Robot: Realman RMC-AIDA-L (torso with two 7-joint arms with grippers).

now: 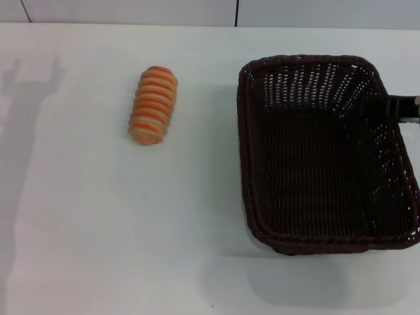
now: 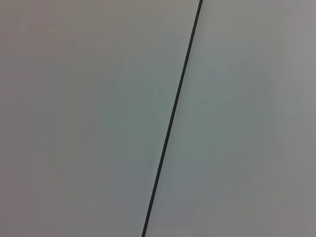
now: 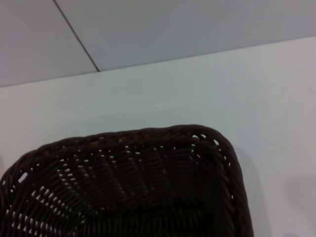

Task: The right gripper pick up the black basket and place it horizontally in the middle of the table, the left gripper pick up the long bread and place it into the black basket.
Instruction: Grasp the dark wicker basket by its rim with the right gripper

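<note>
In the head view, the large dark brown-black woven wicker basket [image 1: 325, 154] sits toward the right side of the plain white table [image 1: 85, 230], its long axis running away from the robot rather than across, so the first step looks unfinished: it is neither centred nor turned crosswise. A black part of the right gripper [image 1: 400, 108] shows at the basket's far right rim, touching or just beside the braided edge; whether its fingers are spread or clamped on the wicker I cannot tell. The small oblong tan loaf with orange crosswise ridges [image 1: 153, 105] lies on bare table well apart from that gripper, on the far side of the basket from it, and is untouched. The bread step is therefore wholly left to do. The left gripper is not seen here.

The left wrist view shows only a pale surface crossed by a thin dark seam [image 2: 173, 118]; no fingers, no loaf.

The right wrist view looks down over one rounded corner of the basket [image 3: 148, 187], close under the camera: thick braided rim, sloping openwork sides, empty inside. The fingers themselves are not visible.
</note>
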